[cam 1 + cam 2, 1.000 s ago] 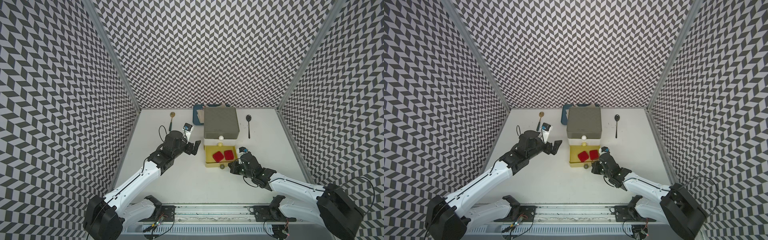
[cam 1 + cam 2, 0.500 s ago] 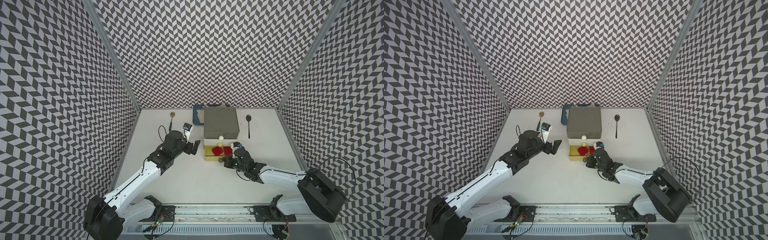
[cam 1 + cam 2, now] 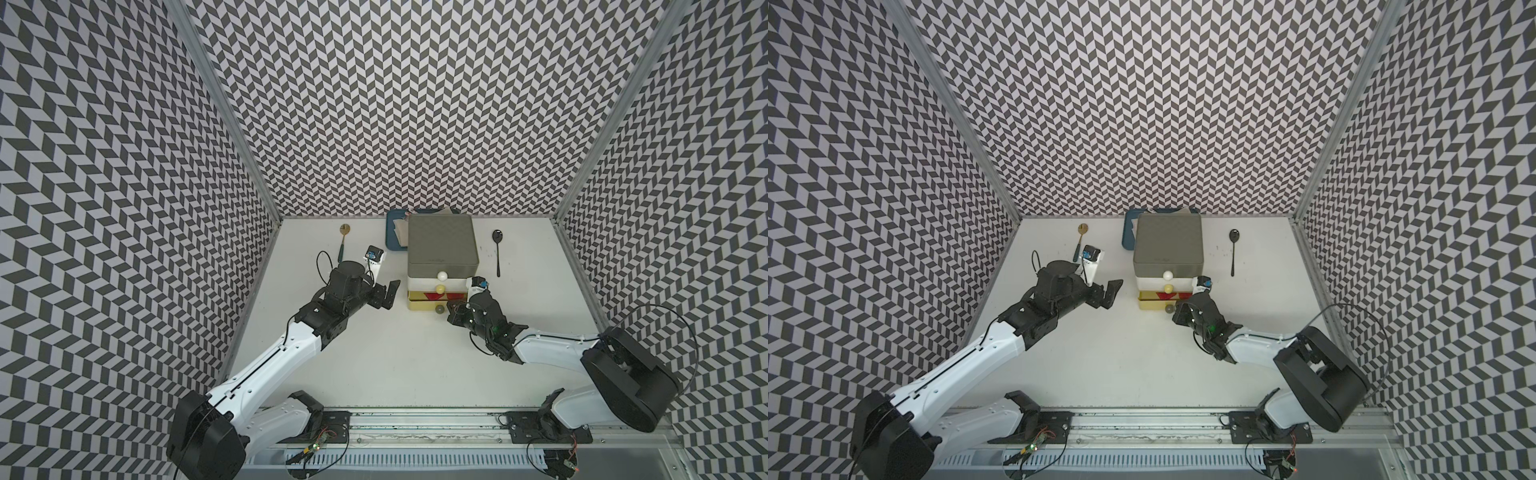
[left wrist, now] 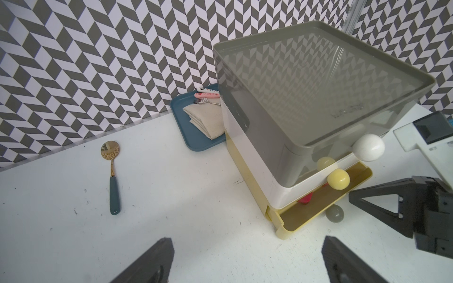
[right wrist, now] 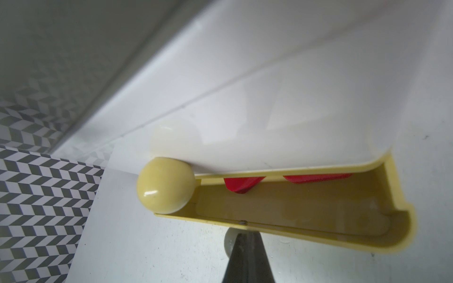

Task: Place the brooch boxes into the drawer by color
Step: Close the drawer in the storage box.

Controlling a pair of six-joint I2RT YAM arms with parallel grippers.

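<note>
The yellow bottom drawer (image 3: pixel 420 315) of the drawer chest (image 3: pixel 442 245) stands a little out from the chest's front. 2 red boxes (image 5: pixel 241 185) lie flat inside it, side by side, half tucked under the white tier.

The right tool (image 3: pixel 451 319) is clenched on nothing. Its tip is right at the drawer's grey knob (image 5: pixel 228 242), in front of the chest. Contact looks likely, but we cannot be sure. The left tool (image 3: pixel 387 294) hangs released beside the chest, on the side toward its own arm and apart from it, so the right arm is nearer.

We judge the coming move to be a push. The drawer slides straight back into the chest, and the knob sits mid-front on that line.

Chest and drawers look like glossy hard plastic. The knob is a smooth ball, so an off-centre tip may slide off it. Black and blue boxes are not in view.
</note>
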